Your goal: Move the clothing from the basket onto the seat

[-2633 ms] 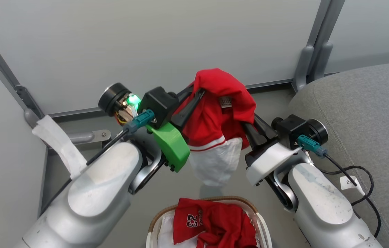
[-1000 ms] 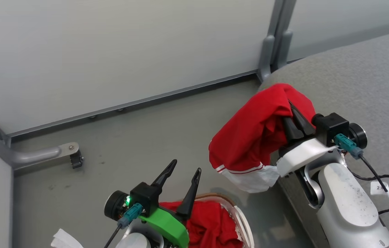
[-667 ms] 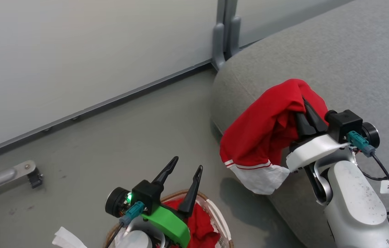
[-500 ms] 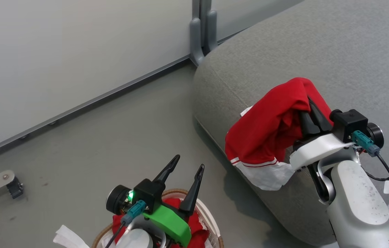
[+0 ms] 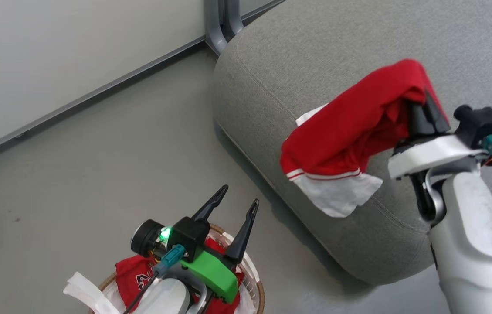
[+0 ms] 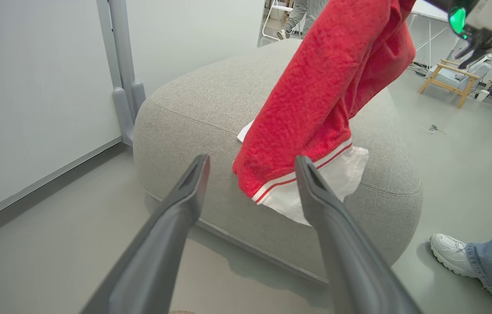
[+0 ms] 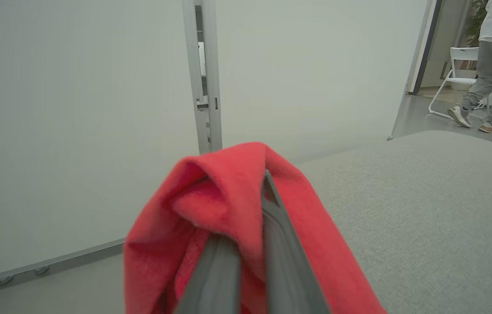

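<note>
One red garment (image 5: pixel 350 126) hangs clamped in the right end effector (image 5: pixel 424 109) at upper right, over the seat (image 5: pixel 298 52), probably for release there. The other garment (image 5: pixel 130 274) lies in the basket (image 5: pixel 258 290) at lower left, under the left end effector (image 5: pixel 240 194), whose fingers are spread apart.

Lab-like test space, pale partition panels (image 7: pixel 76 109) on metal posts (image 7: pixel 204 78), bare grey floor (image 5: pixel 97 152), white folding chair (image 7: pixel 463 53)

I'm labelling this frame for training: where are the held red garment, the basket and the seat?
held red garment (image 5: pixel 350 126): head view, on its red body.
basket (image 5: pixel 261 293): head view, on the brown woven rim.
seat (image 5: pixel 315 52): head view, on the bare grey top.
</note>
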